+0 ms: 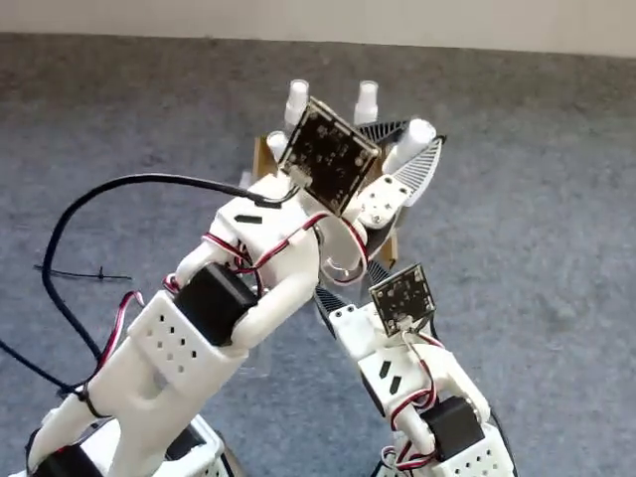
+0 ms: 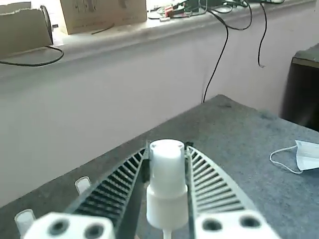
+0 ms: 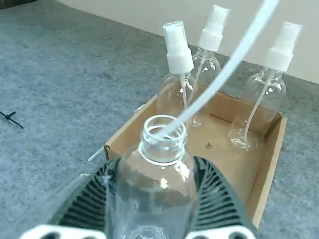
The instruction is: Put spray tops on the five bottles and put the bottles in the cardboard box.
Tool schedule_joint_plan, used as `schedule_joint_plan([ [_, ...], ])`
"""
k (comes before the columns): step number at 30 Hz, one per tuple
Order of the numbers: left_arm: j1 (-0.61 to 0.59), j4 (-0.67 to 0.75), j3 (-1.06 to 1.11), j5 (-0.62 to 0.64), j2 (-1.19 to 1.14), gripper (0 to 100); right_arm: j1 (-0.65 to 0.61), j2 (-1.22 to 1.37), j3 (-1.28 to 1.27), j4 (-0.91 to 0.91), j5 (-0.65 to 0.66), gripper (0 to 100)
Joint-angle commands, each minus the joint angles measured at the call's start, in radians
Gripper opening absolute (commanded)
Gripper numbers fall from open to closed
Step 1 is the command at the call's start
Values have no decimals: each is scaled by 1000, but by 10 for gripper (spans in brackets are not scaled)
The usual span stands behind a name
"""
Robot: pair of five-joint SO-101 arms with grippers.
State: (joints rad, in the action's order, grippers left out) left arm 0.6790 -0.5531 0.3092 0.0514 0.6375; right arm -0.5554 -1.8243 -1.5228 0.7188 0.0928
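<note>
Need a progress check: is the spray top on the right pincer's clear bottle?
Off: the clear bottle shows a bare neck, only the white tube entering; the left pincer holds the white spray top.

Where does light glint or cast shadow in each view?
Right wrist view: white glints on the held bottle and on a capped bottle in the box. Left wrist view: the spray top is evenly lit, without glare. High view: flat light, no hard shadow on the carpet.

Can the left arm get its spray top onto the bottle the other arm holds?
Probably yes: the tube of its spray top reaches into the open neck of the bottle, and nothing lies between.
</note>
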Motion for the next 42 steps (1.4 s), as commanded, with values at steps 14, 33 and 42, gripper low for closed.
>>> schedule_joint_plan([
  [14, -15, 77, 104, -3, 16, 6, -2, -12, 10, -24, -9, 3],
  [33, -150, 41, 740, -6, 610, 72, -2, -12, 10, -28, -9, 3],
  [42, -102, -89, 570, -8, 538, 152, -2, -12, 8, -28, -9, 3],
])
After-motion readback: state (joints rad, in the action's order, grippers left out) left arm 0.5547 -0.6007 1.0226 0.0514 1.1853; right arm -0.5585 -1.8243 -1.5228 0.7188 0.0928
